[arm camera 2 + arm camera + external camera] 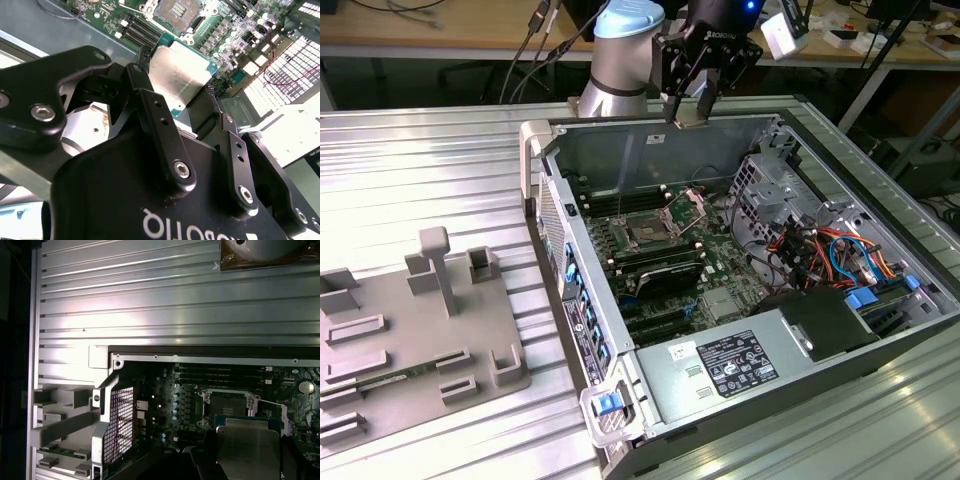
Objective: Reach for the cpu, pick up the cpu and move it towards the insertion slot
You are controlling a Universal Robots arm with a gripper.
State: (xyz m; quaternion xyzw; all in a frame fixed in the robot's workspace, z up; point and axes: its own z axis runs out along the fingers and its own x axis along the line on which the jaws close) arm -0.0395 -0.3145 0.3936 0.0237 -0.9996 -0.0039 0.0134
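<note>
My gripper hangs above the back wall of the open computer case, shut on the cpu. In the second wrist view the cpu is a silvery square plate with a green rim, pinched at its edges by two black fingers. The insertion slot lies lower on the green board, dark in the centre, with its metal frame raised. In both wrist views the insertion slot sits just beyond the held cpu.
A grey plastic tray with upright posts lies on the ribbed metal table at the exterior view's left, a green memory stick in it. Inside the case are black memory slots, a power supply, coloured cables and a drive cage.
</note>
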